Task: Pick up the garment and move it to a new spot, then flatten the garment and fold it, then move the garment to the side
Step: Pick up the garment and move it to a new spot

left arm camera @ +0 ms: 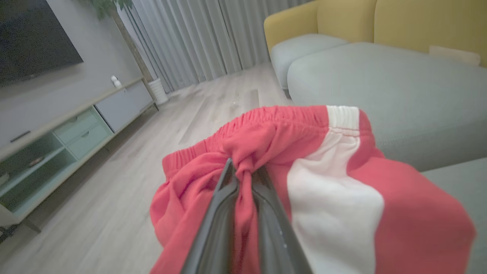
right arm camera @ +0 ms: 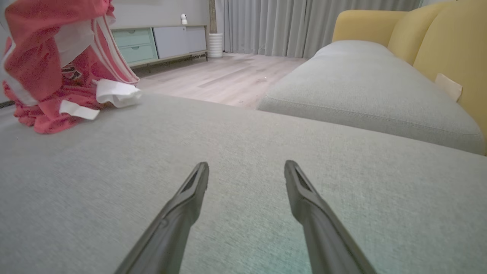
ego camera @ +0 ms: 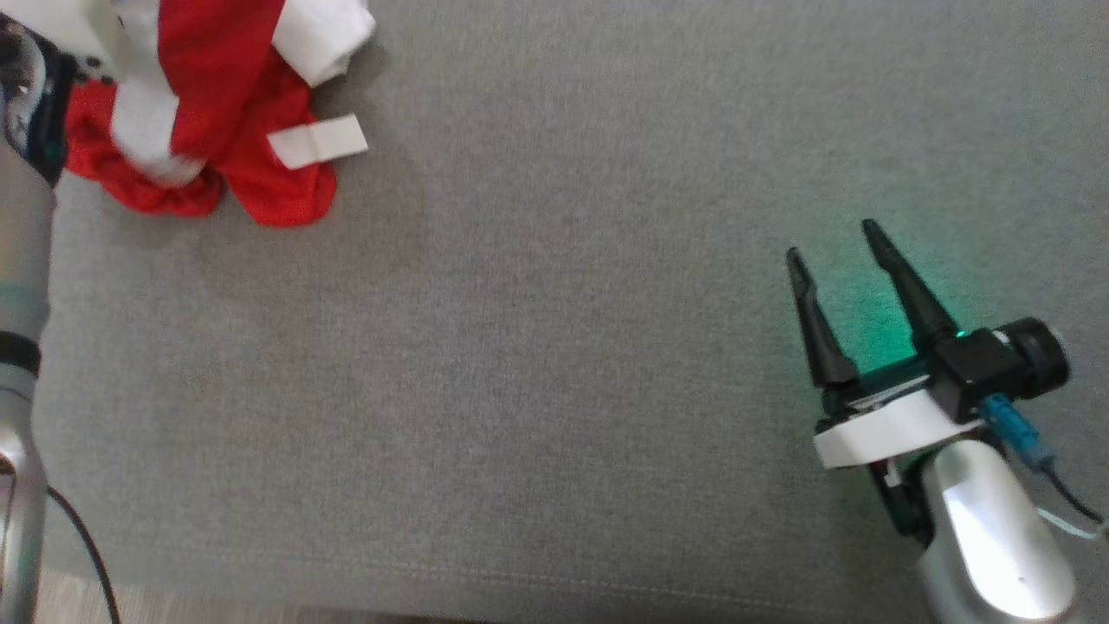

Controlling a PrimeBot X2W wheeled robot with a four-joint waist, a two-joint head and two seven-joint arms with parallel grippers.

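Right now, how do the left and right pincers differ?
The left pincer is shut on a bunch of the red and white garment; the right pincer stands open and holds nothing. The left pincer is at the garment, at the far left of the cushion; the right pincer is over bare cushion at the near right, well apart from the garment. Both have two long dark fingers.

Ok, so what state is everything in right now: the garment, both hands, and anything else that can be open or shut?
garment: bunched up, upper part pinched and raised, lower folds resting on the grey cushion
left hand: shut on the garment
right hand: open, empty, over the cushion
curtains: drawn closed
cabinet drawers: closed
TV screen: dark
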